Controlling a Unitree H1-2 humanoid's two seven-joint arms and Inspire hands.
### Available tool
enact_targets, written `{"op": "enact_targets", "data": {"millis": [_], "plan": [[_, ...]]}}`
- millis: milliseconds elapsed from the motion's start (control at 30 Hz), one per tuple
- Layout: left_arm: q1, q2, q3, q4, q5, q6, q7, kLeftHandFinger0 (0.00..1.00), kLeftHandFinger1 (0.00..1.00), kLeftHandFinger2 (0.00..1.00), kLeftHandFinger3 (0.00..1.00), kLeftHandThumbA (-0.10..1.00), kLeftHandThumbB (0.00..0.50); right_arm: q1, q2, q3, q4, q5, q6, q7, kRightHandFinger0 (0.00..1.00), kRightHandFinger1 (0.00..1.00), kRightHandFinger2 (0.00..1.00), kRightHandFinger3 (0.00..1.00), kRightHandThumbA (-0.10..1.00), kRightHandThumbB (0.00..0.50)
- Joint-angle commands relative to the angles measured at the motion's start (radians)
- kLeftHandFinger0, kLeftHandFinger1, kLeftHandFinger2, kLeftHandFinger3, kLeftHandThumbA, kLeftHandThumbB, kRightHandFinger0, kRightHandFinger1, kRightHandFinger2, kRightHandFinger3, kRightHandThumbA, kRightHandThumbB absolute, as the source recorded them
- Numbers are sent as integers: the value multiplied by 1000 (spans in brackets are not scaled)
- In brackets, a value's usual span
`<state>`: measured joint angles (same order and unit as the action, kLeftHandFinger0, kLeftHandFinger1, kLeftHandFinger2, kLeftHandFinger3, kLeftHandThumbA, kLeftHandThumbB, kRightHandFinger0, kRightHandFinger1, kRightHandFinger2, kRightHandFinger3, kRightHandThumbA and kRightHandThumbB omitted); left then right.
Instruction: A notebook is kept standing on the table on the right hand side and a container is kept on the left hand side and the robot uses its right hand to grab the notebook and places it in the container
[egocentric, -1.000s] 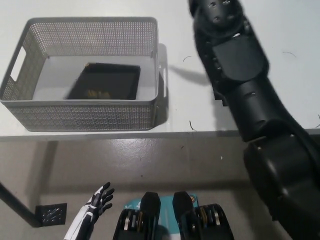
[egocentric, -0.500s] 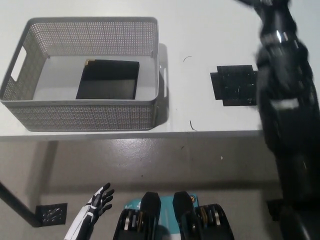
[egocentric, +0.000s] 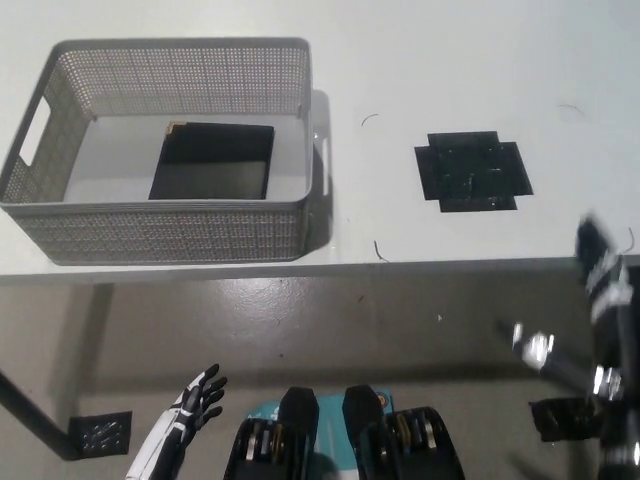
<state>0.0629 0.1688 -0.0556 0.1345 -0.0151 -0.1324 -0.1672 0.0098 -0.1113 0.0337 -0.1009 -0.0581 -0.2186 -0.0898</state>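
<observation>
White table (egocentric: 480, 60) carries the grey perforated plastic container (egocentric: 165, 235); flat black notebook (egocentric: 213, 161) lies inside, so placement looks done. Black right arm (egocentric: 610, 330) blurred at right edge, grip unreadable. White left hand (egocentric: 198, 398) rests low, fingers spread, empty.

table (egocentric: 480, 60): white, black cross-shaped mark (egocentric: 473, 172) | floor (egocentric: 300, 330): grey-beige, small black patch (egocentric: 98, 434)

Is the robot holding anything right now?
No. The notebook lies in the container; the white left robot hand is open, and the blurred right arm holds nothing visible.
</observation>
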Motion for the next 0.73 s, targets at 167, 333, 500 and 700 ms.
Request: {"op": "enact_targets", "data": {"millis": [167, 333, 500, 700], "plan": [[-26, 29, -4, -51, 7, -2, -24, 1000, 1000, 1000, 1000, 1000, 220, -25, 8, 34, 293, 76, -219, 95, 1000, 1000, 1000, 1000, 1000, 314], [-36, 20, -3, -31, 34, -24, -1, 1000, 1000, 1000, 1000, 1000, 221, -51, -5, 33, 385, 73, -195, 125, 1000, 1000, 1000, 1000, 1000, 336], [-34, 21, -2, -35, 26, -15, -11, 1000, 1000, 1000, 1000, 1000, 227, -55, -6, 23, 423, 98, -174, 148, 1000, 1000, 1000, 1000, 983, 328], [-31, 20, -4, -37, 37, -11, -7, 1000, 1000, 1000, 1000, 1000, 228, -58, -5, 15, 442, 88, -195, 145, 1000, 1000, 1000, 1000, 984, 318]]}}
